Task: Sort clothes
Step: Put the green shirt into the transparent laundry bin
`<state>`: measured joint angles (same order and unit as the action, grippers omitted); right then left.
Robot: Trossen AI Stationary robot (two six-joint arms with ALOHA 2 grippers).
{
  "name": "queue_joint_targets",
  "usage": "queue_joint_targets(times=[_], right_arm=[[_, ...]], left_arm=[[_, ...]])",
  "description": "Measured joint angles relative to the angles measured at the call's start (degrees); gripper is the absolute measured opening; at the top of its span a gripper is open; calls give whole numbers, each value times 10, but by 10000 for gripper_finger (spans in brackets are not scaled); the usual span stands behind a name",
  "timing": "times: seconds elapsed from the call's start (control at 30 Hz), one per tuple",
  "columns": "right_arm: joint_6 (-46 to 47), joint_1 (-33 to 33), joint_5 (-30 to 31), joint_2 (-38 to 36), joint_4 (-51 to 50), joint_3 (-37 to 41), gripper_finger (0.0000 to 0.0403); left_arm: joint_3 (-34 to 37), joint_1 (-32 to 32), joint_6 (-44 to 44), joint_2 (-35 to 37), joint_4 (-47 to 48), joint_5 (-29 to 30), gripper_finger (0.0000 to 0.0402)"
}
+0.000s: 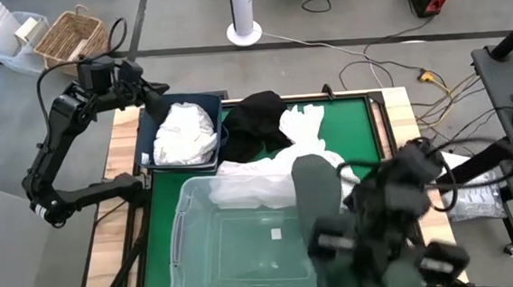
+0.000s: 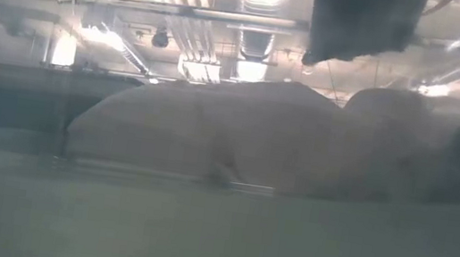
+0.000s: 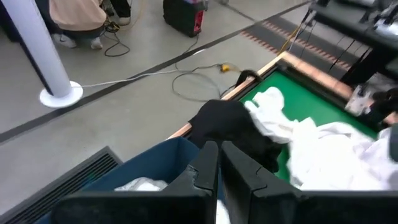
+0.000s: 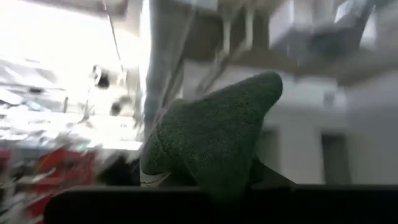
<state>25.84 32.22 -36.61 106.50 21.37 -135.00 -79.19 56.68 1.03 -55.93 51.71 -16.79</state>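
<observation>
1. Starting at the navy blue bin (image 1: 149, 124), you see the left gripper (image 3: 219, 163) hanging above its outer rim, fingers pressed together and holding nothing; a crumpled white garment (image 1: 185, 135) already fills the bin
2. Just beside the bin on the green mat (image 1: 350, 119) lies a black garment (image 1: 253, 118), matte and slumped, touching a white garment (image 1: 305, 131) with finger-like lobes; more white cloth (image 1: 250, 182) drapes over the far wall of the clear plastic tub (image 1: 196, 256), which sits nearer you than the bin
3. Farther from the bin, the right gripper (image 1: 336, 239) is clenched on a dark green garment (image 4: 211, 134), lifted above the tub's right side; its surface looks nubby, like fleece
4. Expect everything to be light, limp and non-slippery; pinch a raised fold or bunched edge, since flat cloth gives the fingers nothing to close on
</observation>
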Motion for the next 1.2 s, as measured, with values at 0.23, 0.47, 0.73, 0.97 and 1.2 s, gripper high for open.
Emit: queue_joint_targets(times=[0.23, 0.47, 0.73, 0.97, 1.2], right_arm=[[-69, 34, 78, 0, -108, 0, 9], [-95, 28, 82, -5, -65, 0, 9], [-130, -2, 82, -14, -12, 0, 9], [-129, -49, 120, -17, 5, 0, 9], [-130, -94, 181, -17, 40, 0, 9]], left_arm=[[-80, -1, 87, 4, 12, -141, 0], [-206, -44, 122, 14, 11, -203, 0], [-319, -51, 139, 15, 8, -197, 0], [-336, -51, 148, 11, 9, -193, 0], [-331, -51, 157, 3, 11, -193, 0]])
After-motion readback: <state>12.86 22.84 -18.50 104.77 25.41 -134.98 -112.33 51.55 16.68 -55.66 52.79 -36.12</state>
